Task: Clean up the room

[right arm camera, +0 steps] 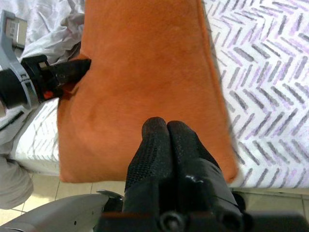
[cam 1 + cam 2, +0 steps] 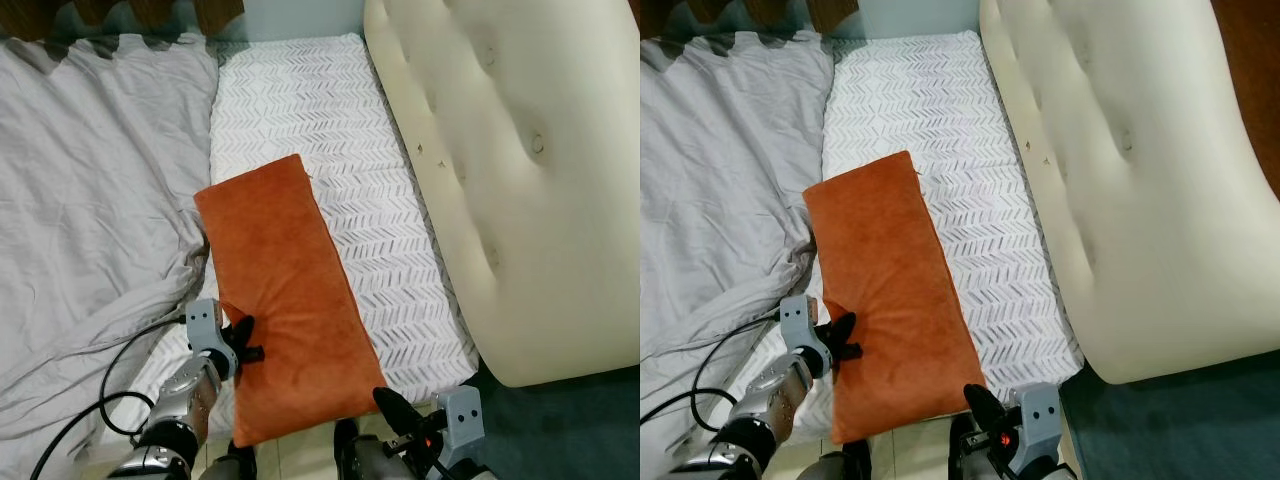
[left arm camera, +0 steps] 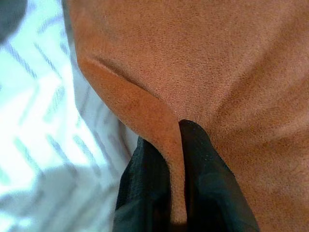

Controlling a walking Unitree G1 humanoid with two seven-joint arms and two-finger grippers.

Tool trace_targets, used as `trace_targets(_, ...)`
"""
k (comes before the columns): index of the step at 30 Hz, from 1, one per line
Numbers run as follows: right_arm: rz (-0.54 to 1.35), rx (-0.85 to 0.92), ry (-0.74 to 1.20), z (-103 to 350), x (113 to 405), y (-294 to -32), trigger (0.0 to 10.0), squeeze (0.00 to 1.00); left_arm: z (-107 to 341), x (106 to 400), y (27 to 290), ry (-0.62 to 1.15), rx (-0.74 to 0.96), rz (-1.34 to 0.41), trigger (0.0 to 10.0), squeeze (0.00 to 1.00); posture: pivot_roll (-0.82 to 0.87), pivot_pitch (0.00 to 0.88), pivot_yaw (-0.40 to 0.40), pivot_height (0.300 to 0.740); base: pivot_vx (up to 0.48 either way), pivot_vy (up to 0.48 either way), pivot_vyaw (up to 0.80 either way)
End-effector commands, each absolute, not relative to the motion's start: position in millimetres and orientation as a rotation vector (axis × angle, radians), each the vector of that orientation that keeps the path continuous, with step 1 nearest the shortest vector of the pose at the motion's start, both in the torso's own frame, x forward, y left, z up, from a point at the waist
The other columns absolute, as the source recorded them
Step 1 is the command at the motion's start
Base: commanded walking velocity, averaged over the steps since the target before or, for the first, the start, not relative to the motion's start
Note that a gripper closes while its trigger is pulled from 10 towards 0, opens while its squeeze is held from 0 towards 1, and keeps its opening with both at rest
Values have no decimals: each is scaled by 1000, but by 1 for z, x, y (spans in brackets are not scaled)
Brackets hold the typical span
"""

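The patterned sheet (image 2: 300, 100) lies bare beyond the orange cushion (image 2: 275, 290), open to a reach; the cream headboard (image 2: 520, 170) walls off the right side, leaning over the sheet's edge; the rumpled grey blanket (image 2: 90, 180) crowds the left, touching the cushion; a black cable (image 2: 120, 360) loops beside the left arm.
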State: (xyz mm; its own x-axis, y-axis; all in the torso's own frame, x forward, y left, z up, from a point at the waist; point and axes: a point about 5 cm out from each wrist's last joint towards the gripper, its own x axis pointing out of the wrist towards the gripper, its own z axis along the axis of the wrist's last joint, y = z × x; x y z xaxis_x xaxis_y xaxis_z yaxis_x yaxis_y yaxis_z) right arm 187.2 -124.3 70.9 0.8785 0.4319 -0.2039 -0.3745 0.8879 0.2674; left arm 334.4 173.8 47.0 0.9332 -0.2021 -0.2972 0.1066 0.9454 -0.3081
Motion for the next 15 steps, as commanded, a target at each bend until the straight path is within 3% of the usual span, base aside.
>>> trace_targets(1,408,228,298,63,181,-128,10000,0,44,332,179,344,-200,-155,10000,0,-229,407,-103,740,0,0,0)
trace_targets(8,407,229,298,62,183,-128,10000,0,50,337,172,323,-156,-206,10000,0,-226,408,-101,740,0,0,0)
trace_targets(9,407,230,298,62,183,-128,10000,0,48,336,171,325,-155,-206,10000,329,-225,412,-102,740,0,0,0)
trace_targets(10,407,230,299,62,183,-128,10000,0,48,335,170,325,-157,-205,10000,863,-225,412,-102,740,0,0,0)
trace_targets(11,407,231,299,62,183,-127,10000,0,47,335,170,324,-159,-204,10000,863,-224,412,-102,740,0,0,0)
trace_targets(12,408,231,300,62,183,-127,10000,0,47,335,170,324,-157,-209,10000,1000,-224,412,-102,740,0,0,0)
trace_targets(15,408,230,302,61,183,-127,10000,0,47,335,169,322,-145,-217,10000,1000,-223,414,-100,740,0,0,0)
